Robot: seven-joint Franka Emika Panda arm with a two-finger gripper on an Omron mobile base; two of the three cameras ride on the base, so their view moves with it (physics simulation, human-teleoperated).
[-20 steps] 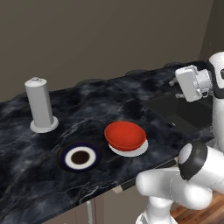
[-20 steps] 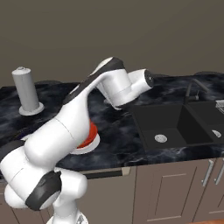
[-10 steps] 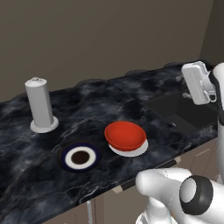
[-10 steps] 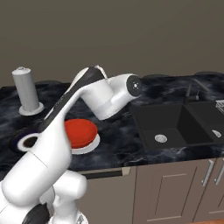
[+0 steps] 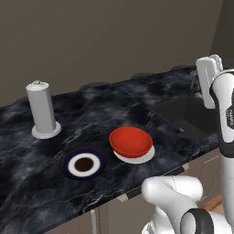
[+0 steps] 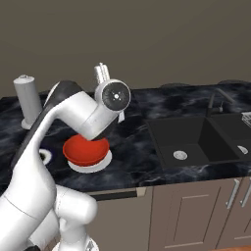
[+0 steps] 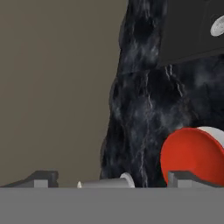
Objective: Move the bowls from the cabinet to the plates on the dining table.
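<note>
Already the red bowl (image 5: 130, 140) sits on its plate (image 5: 137, 156) mid-bench; glossy, rigid, probably slippery, best pinched at the rim by the wide-open, empty pincer (image 7: 111, 179).

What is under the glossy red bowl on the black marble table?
A small flat white plate lies under the glossy red bowl; its rim shows around the bowl, while its middle is covered.

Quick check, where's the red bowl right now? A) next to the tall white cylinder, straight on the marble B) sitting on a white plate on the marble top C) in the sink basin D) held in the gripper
B: the red bowl rests on a white plate whose rim shows beneath it on the dining table; the gripper is open, off it.
</note>
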